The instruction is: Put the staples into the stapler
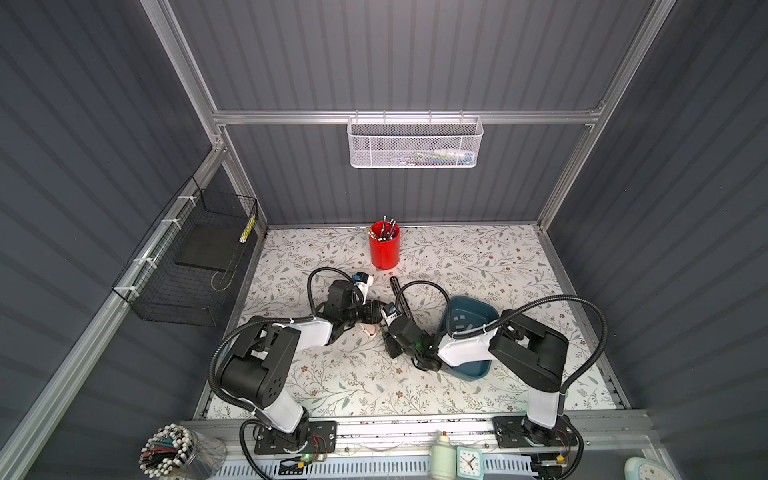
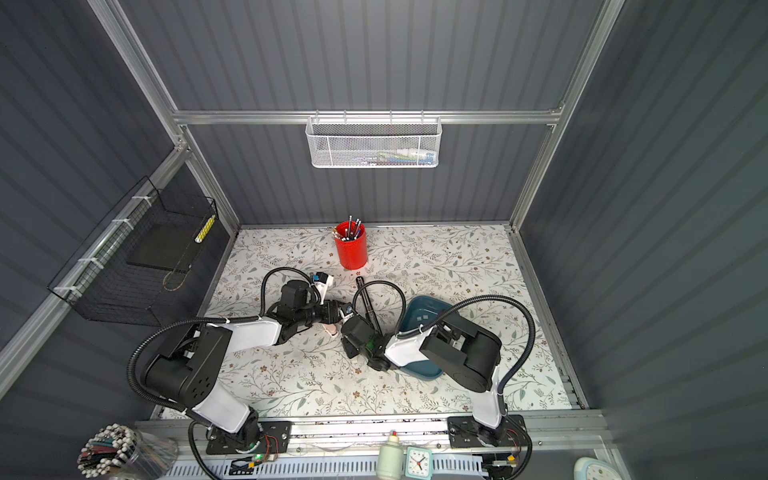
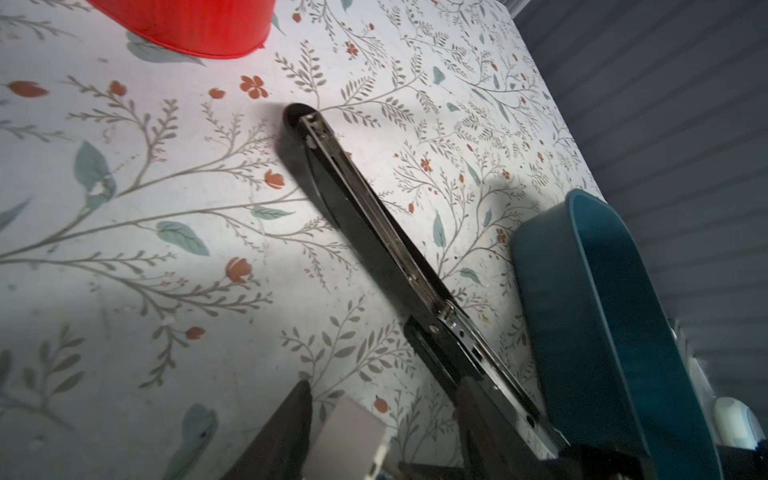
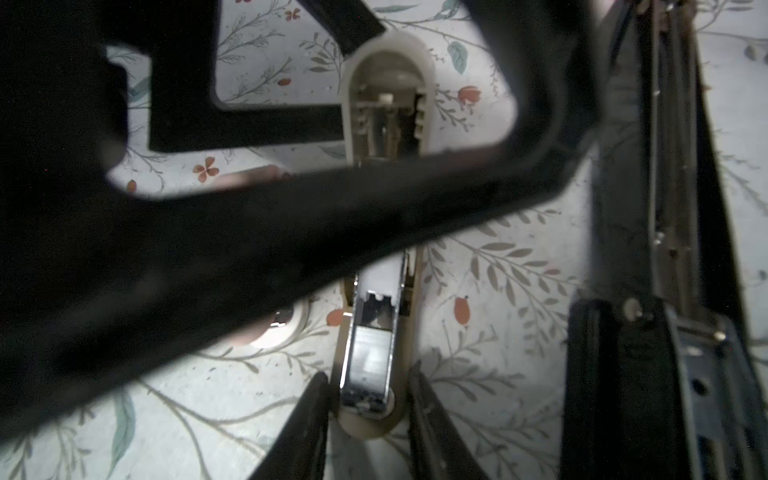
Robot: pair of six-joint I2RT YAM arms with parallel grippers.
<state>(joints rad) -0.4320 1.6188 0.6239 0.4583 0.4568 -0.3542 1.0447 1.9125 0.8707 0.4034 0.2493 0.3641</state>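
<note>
A beige stapler point(image 4: 374, 424) lies opened flat on the floral table, its lid point(image 4: 388, 104) swung away from me. A pale grey strip of staples point(image 4: 368, 353) sits in its magazine. My right gripper point(image 4: 369, 374) straddles the stapler's front end, one finger against each side of the base. My left gripper point(image 3: 386, 386) crosses above the stapler's hinge with its jaws apart. A pale block point(image 3: 349, 432) lies beside one of its fingers, with a gap on the other side. More staples point(image 1: 460, 320) lie in the teal tray point(image 1: 469, 300). From above, only a bit of the stapler point(image 1: 368, 329) shows.
A long black stapler point(image 1: 402, 299) lies open between the grippers and the teal tray point(image 3: 602, 270). A red cup point(image 1: 384, 245) of pens stands at the back. A black wire basket point(image 1: 187, 266) hangs on the left wall and a white mesh basket point(image 1: 415, 141) on the rear one.
</note>
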